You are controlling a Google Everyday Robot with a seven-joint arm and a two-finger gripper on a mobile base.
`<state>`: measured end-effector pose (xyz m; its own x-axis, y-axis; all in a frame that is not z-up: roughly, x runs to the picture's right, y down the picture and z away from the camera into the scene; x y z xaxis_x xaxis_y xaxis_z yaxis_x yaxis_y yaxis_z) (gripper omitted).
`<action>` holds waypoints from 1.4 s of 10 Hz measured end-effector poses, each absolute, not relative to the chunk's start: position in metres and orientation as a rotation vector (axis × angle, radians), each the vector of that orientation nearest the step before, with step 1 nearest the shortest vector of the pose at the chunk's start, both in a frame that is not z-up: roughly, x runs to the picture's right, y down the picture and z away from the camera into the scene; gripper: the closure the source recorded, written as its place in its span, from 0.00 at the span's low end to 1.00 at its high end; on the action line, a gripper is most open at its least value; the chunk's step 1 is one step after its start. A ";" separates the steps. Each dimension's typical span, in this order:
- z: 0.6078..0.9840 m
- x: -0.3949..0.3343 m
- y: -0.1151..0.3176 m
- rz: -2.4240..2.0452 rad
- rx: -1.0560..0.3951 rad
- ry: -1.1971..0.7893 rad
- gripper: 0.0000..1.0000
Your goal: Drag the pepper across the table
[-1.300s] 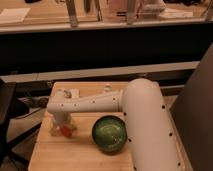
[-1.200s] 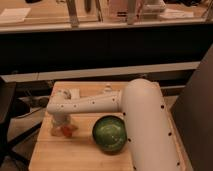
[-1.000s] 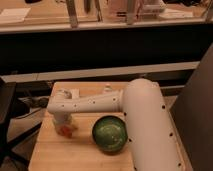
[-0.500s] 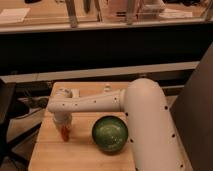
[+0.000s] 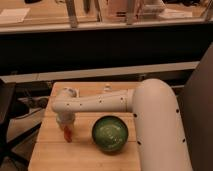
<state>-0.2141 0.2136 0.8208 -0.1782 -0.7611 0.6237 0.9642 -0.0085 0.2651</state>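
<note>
The small red-orange pepper [image 5: 67,133] is held in my gripper over the light slatted wooden table [image 5: 50,150], left of the middle. My gripper [image 5: 65,123] hangs at the end of the white arm [image 5: 100,102] directly over the pepper, its tip closed on the pepper's upper end. The pepper sticks out below the gripper toward the front. The round dark green bowl [image 5: 109,133] stands just right of the pepper and gripper, apart from them.
A small white object [image 5: 107,87] sits at the table's far edge. A dark counter with a pale edge [image 5: 100,72] runs behind the table. A dark chair part [image 5: 10,107] is at the left. My bulky white arm link [image 5: 160,130] covers the table's right side.
The gripper has closed on the pepper and barely moved; the pepper is now held in about the same place and points downward. The bowl has not moved.
</note>
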 end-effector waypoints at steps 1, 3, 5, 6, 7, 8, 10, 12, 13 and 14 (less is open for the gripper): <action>0.821 -0.213 0.215 -1.590 -0.351 -0.759 1.00; 0.819 -0.204 0.215 -1.577 -0.350 -0.760 1.00; 0.815 -0.196 0.216 -1.566 -0.349 -0.762 1.00; 0.815 -0.194 0.216 -1.561 -0.346 -0.763 1.00; 0.814 -0.189 0.216 -1.550 -0.346 -0.764 1.00; 0.813 -0.182 0.214 -1.539 -0.345 -0.763 1.00; 0.810 -0.168 0.212 -1.525 -0.343 -0.766 1.00; 0.808 -0.158 0.210 -1.509 -0.341 -0.765 1.00; 0.808 -0.151 0.208 -1.493 -0.340 -0.764 1.00; 0.808 -0.144 0.206 -1.482 -0.337 -0.763 1.00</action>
